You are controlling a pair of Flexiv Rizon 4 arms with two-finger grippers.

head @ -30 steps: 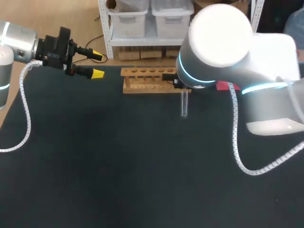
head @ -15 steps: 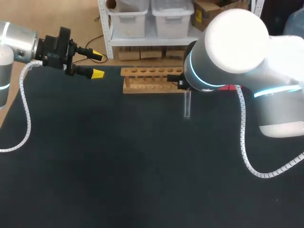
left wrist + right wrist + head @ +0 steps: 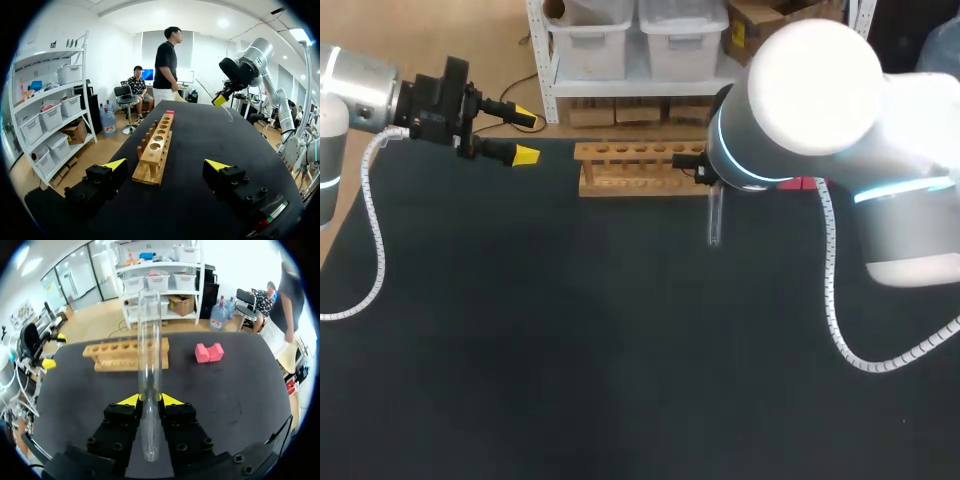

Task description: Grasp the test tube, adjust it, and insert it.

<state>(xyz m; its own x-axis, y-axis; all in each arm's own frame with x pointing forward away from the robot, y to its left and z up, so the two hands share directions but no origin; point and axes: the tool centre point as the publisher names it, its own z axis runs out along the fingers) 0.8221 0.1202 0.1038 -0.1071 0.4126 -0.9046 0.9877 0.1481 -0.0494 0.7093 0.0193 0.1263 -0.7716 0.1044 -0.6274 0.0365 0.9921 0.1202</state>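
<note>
My right gripper is shut on a clear glass test tube, which stands up between its yellow tips. In the head view the test tube hangs upright below my right arm, just off the right end of the wooden rack. The rack has a row of round holes and lies ahead of the gripper in the right wrist view. My left gripper is open at the far left, above the table's back edge. From the left wrist, the rack lies ahead between the open fingers, apart from them.
A pink block lies to the right of the rack, near the back of the dark table. My right arm's large white joint hides part of the gripper in the head view.
My right arm shifted a little to the right with the test tube between one second ago and half a second ago, then kept still. The left arm has not moved.
</note>
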